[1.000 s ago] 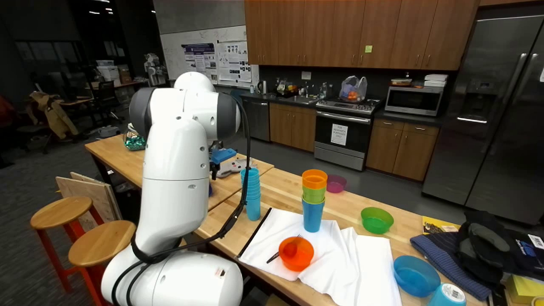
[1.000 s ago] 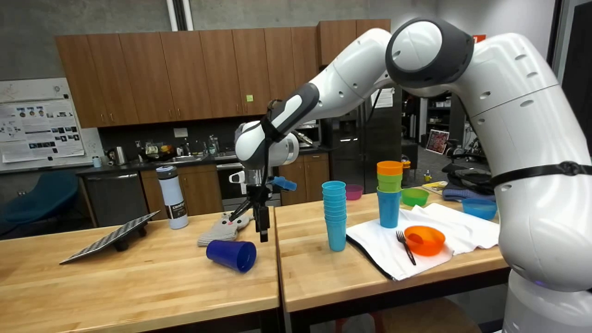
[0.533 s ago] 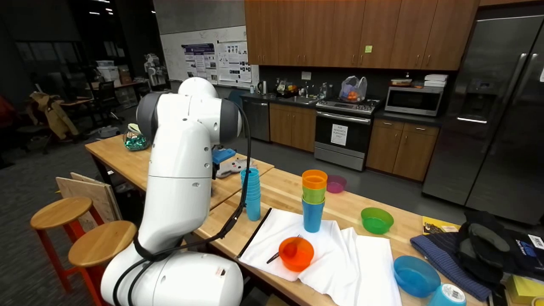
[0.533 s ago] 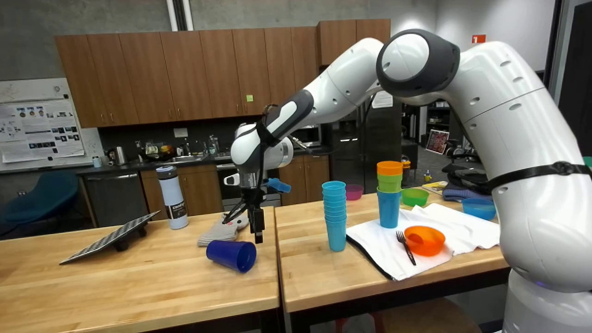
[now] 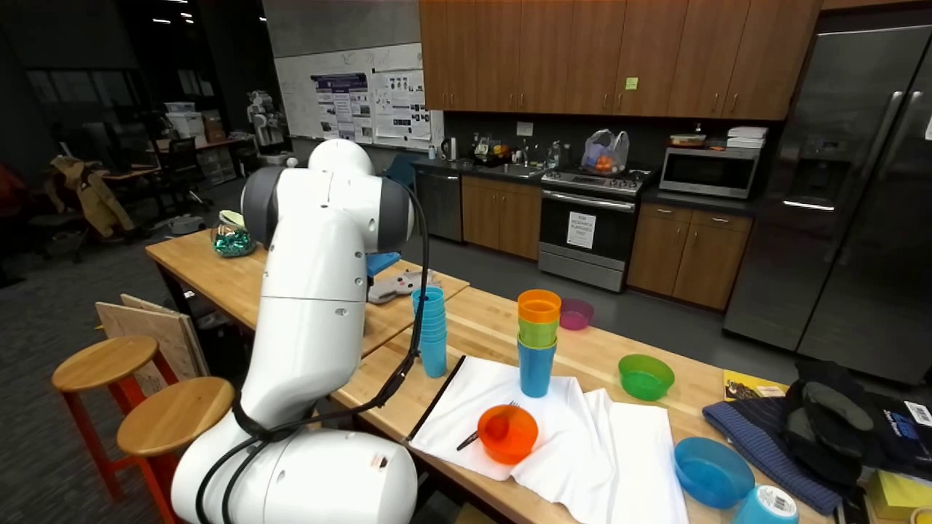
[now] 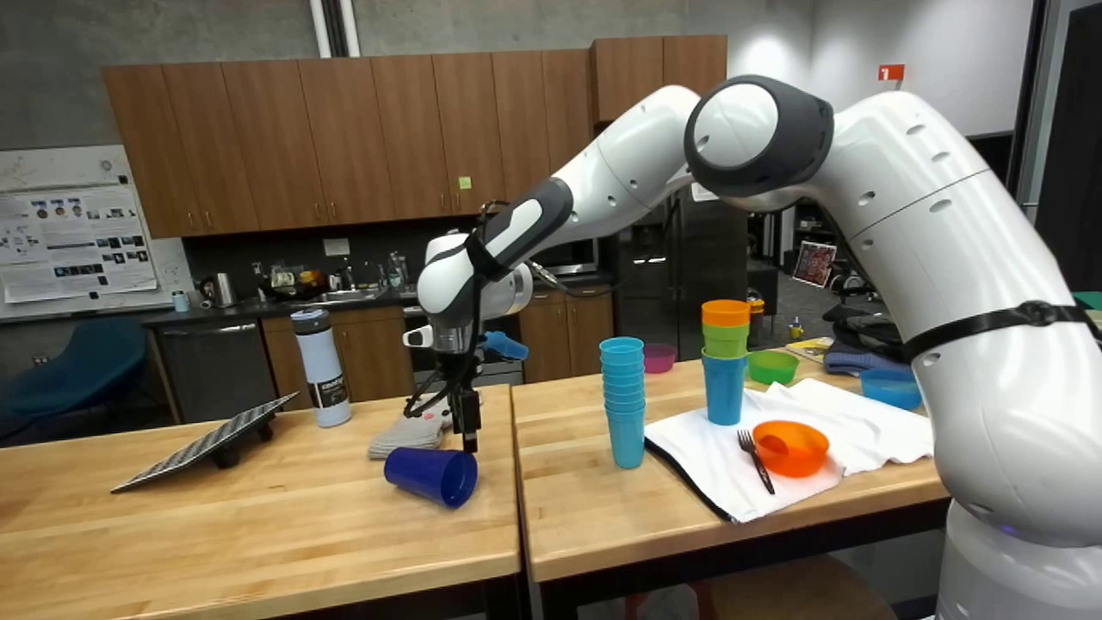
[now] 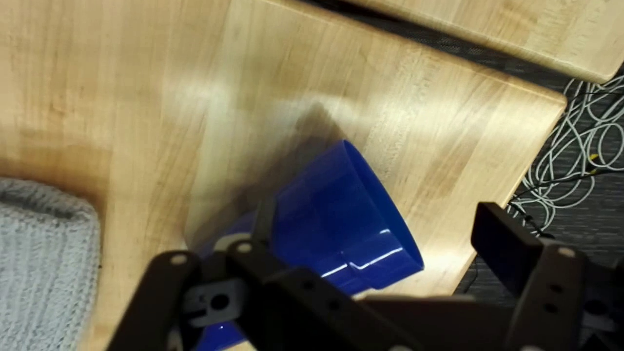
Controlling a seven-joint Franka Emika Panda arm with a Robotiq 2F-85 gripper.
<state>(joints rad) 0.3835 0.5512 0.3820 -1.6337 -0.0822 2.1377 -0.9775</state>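
While the black two-fingered gripper (image 7: 378, 220) hangs spread, a dark-blue plastic cup (image 7: 336, 209) lies sideways near the wooden table edge (image 7: 517, 170).

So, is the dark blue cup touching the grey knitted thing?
Apart. In the wrist view, a strip of wooden tabletop shows between the dark blue cup and the grey knitted thing.

Robotics lab with kitchen area. Wooden wall cabinets (image 5: 568, 58), microwave (image 5: 706, 173), steel refrigerator (image 5: 837, 225); oven range (image 5: 617, 239) bears a paper sign (image 5: 581, 229), "for research purposes only". Printed posters (image 5: 400, 105) on whiteboard (image 5: 293, 91). Jointed white robot arm (image 5: 313, 298) stands at wooden bench (image 5: 477, 316).
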